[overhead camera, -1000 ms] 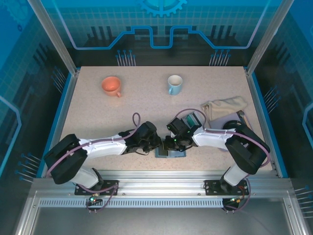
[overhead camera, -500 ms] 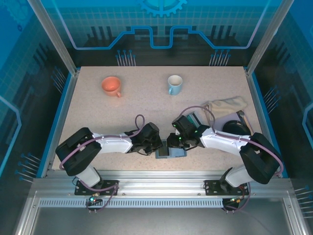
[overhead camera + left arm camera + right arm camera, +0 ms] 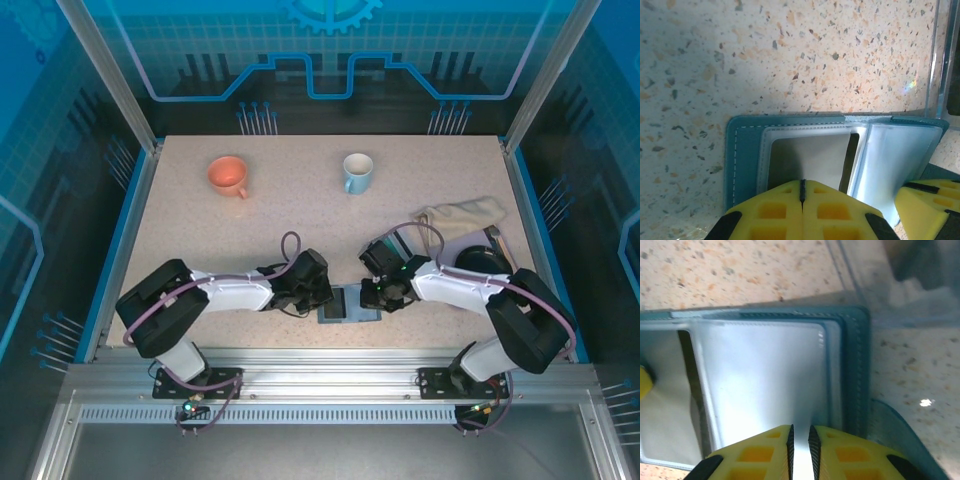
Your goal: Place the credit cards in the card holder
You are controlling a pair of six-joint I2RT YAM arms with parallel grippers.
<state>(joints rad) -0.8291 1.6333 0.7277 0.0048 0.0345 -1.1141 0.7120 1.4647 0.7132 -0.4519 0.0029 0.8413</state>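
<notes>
Pin card holder (image 3: 745,150) flat with shut left fingers (image 3: 801,186); peel clear sleeve (image 3: 765,380) with right fingers (image 3: 800,432) slowly, no yanking.

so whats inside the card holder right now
The open card holder shows clear plastic sleeves and a pale flat sheet behind one window, possibly a card. Its ends are partly hidden under the left gripper and right gripper.

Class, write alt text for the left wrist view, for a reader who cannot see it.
A teal card holder lies open on a speckled table, its clear pockets showing. The left gripper's yellow fingers, shut together, sit over it, bottom centre.
</notes>
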